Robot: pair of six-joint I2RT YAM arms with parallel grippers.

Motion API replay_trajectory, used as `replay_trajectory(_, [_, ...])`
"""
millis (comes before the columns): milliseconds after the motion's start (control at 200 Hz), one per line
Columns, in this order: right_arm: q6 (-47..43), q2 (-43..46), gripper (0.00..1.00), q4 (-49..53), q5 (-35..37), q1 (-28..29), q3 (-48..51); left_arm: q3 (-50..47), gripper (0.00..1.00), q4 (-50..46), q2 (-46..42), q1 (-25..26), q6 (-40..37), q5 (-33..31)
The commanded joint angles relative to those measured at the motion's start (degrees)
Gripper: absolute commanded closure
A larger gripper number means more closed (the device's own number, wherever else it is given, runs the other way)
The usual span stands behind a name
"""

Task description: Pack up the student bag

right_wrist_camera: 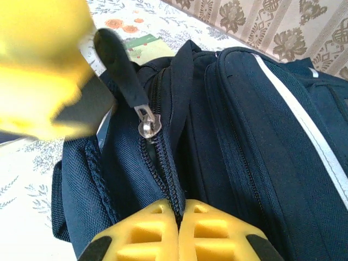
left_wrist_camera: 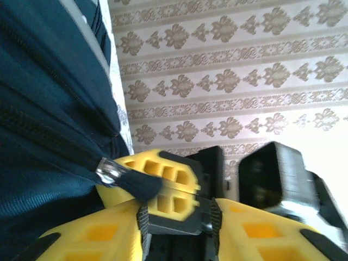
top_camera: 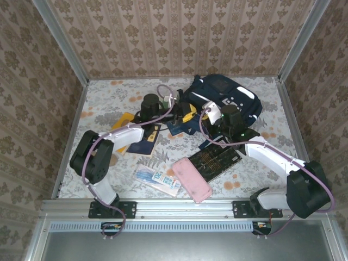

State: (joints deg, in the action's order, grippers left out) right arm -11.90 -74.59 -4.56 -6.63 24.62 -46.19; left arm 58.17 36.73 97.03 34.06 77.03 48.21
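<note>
Working the bag (top_camera: 228, 95) zip (right_wrist_camera: 163, 163)
Right pincer (right_wrist_camera: 179, 220) clamps the zip, which runs ahead to the pull (right_wrist_camera: 122, 70) at the part-open left pincer (left_wrist_camera: 179, 223).

The student bag (top_camera: 225, 98) is navy blue with white stripes and white patches. Its zip (right_wrist_camera: 163, 163) is dark, with a silver slider. The worktop (top_camera: 109, 92) wears a pale cloth printed with grey leaves and scattered orange flowers. Near its front edge lie a plain pink case (top_camera: 191, 179), a black board (top_camera: 217, 160) lined in fine gold, and a packet (top_camera: 157, 180) printed blue and white. Toward the left edge are a yellow sheet (top_camera: 122, 120) and a navy booklet (top_camera: 144, 142). The walls (top_camera: 174, 38) carry beige wallpaper with rows of brown damask motifs. The right gripper (right_wrist_camera: 178, 209) is yellow with black corners.
</note>
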Motion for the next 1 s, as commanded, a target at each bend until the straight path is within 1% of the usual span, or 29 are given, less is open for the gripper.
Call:
replay_trajectory(0, [-0.28,2.51,1.00,-2.83,-2.58,-0.54,-0.12,-0.12,0.61,-8.85,-7.03,-2.16,-9.33,2.37])
replay_trajectory(10, [-0.20,2.52,1.00,-2.76,-2.70,-0.50,-0.12,0.26,0.61,-10.38,-7.52,-2.34,-10.87,2.34])
replay_trajectory(60, [0.03,2.52,1.00,-2.61,-3.31,-0.53,-0.28,2.51,0.60,-24.11,-10.09,-2.92,-19.96,1.30])
replay_trajectory(140, [0.55,2.51,1.00,-2.26,-3.90,-0.52,-0.47,8.57,0.60,-46.05,-12.86,-2.57,-36.56,-4.10])
replay_trajectory(190, [0.86,2.60,1.00,-2.13,-4.41,-0.50,-0.48,11.53,0.60,-53.33,-13.21,-2.34,-42.15,-6.08])
replay_trajectory(255, [0.96,2.69,1.00,-2.00,-5.20,-0.54,-0.44,14.07,0.59,-59.00,-12.71,-2.33,-46.35,-7.27])
replay_trajectory(340, [0.71,2.95,1.00,-1.68,-6.31,-0.41,-0.40,16.35,0.56,-63.04,-11.26,-2.60,-50.42,-8.27])
replay_trajectory(430, [0.15,3.38,1.00,-0.93,-7.48,-0.45,-0.51,18.52,0.51,-65.71,-9.30,-2.42,-55.28,-8.91])
replay_trajectory(545, [-0.20,3.89,1.00,-0.40,-8.00,-0.40,-0.40,22.51,0.47,-68.88,-4.77,-1.65,-60.40,-8.93])
replay_trajectory(605, [-0.31,3.97,1.00,-0.45,-8.20,-0.41,-0.39,25.23,0.45,-71.49,-2.62,-0.52,-63.55,-10.94])
replay_trajectory(630, [-0.32,3.94,1.00,-0.50,-8.25,-0.40,-0.39,25.92,0.45,-71.81,-1.93,0.06,-64.73,-13.33])
replay_trajectory(680, [-0.10,3.88,1.00,-0.43,-8.61,-0.37,-0.44,27.04,0.44,-72.18,-0.85,1.09,-66.64,-15.35])
replay_trajectory(830, [0.15,3.95,1.00,-0.54,-9.09,-0.45,-0.40,30.16,0.44,-72.85,2.02,2.73,-71.24,-19.60])
replay_trajectory(995, [0.52,3.84,1.00,-0.93,-9.49,-0.35,-0.30,31.59,0.44,-72.24,2.55,4.30,-75.95,-23.60])
